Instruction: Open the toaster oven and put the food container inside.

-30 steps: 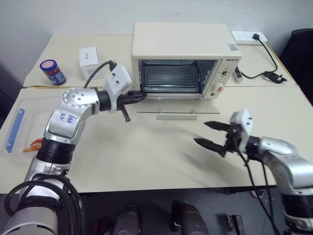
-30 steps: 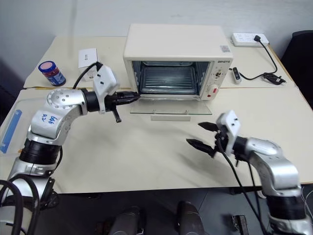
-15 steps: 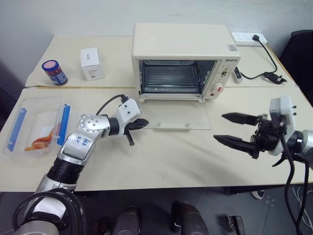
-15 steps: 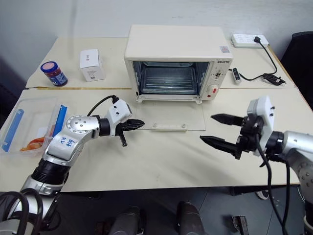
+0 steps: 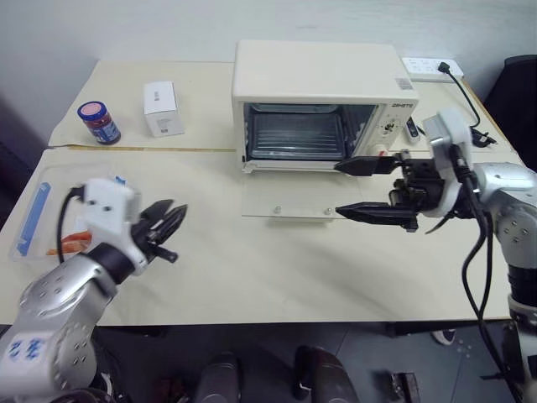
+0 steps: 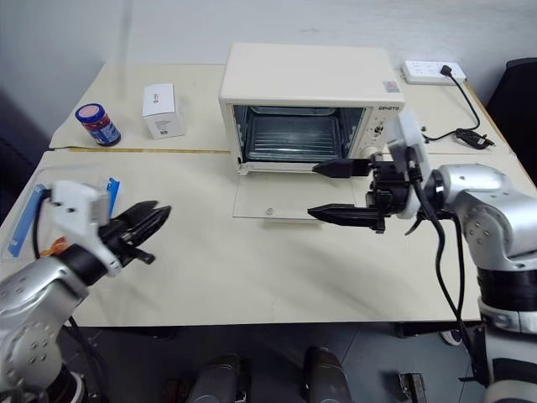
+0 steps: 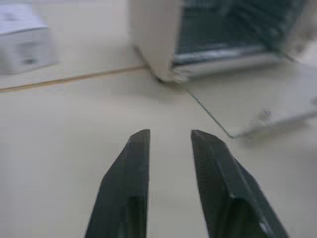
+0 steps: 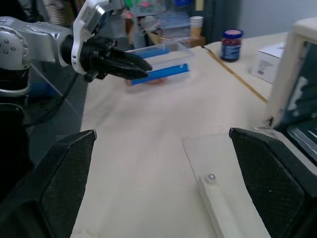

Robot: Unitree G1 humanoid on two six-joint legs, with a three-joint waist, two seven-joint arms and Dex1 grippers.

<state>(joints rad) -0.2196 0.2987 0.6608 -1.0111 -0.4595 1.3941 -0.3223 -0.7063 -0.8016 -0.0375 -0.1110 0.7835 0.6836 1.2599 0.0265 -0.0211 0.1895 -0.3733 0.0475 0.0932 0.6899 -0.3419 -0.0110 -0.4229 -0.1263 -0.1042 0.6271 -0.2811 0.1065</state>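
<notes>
A: Is the toaster oven (image 5: 323,105) opened now?

B: Yes. Its glass door (image 5: 298,195) is laid flat on the desk (image 5: 252,269), and the rack inside can be seen. A second ago the left hand (image 5: 165,227) was up at the corner of the door. Now it has been pulled back, away from the oven and near the food container (image 5: 50,220).

A: How are the hands held?

B: The left hand's fingers (image 7: 130,168) were pressed together before. Now they are parted a little, and nothing is pinched between them. The right hand (image 5: 362,186) is spread wide and empty. It has been lifted and is held over the open door.

A: Where is the food container?

B: It is left at the left edge of the desk, well apart from the oven. Orange food can be seen inside it.

A: So what is left?

B: The opening part seems done. The container is not yet picked up, so that is likely next.
</notes>
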